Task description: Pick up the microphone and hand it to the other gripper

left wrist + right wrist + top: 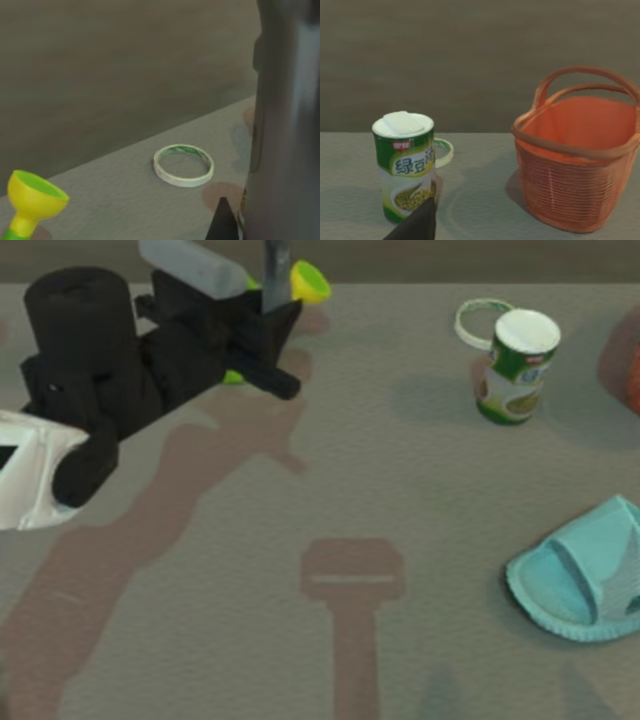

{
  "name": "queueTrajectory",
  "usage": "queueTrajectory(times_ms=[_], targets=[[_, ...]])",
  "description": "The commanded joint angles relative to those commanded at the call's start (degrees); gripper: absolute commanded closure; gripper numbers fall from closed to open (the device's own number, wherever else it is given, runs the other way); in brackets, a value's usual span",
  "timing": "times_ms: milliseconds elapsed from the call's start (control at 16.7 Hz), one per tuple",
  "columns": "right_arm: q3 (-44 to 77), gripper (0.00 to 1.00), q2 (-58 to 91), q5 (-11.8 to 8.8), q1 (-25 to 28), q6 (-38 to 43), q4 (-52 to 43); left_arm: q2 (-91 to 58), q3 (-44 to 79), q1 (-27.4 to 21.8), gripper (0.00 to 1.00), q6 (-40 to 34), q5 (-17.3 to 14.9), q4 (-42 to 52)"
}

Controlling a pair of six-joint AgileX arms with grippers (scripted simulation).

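The grey table (400, 490) carries everything. At its right edge stands the orange woven basket (580, 150), upright on its base with both handles raised; only its own woven wall shows inside it.

My left arm is the big black and white mass at the table's far left corner, reaching along the far edge with its wrist raised well above the surface. The left gripper (272, 335) points towards the middle of the table and is clamped on the microphone (277, 270). The slim grey handle stands upright between the jaws, rising out of the top view, and it fills one side of the left wrist view. The head is out of sight.

A pale blue slipper (585, 575) lies near the right edge on the near side, well apart from the rest. The green can (405, 170) with a white lid stands upright between the basket and the left arm, lid closed. A green watering can's yellow spout (310, 282) pokes out just behind the left gripper. A white tape ring (480, 320) lies flat, just beyond the can.

The right gripper (415, 225) shows only as a dark tip near the can; I cannot tell whether it is apart or together
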State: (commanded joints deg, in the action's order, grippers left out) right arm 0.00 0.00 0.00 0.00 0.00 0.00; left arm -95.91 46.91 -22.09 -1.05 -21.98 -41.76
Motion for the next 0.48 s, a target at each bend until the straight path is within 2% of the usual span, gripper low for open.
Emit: queueTrajectory(times_ms=[180,480], targets=[[0.00,0.00,0.00,0.00,0.00,0.00,0.00,2.68,-1.68,0.32,1.00,1.84,-2.00,-5.21],[0.00,0.00,0.00,0.00,0.00,0.00,0.00,2.78,-1.57,0.05,1.00,2.06,-2.07,-5.59]])
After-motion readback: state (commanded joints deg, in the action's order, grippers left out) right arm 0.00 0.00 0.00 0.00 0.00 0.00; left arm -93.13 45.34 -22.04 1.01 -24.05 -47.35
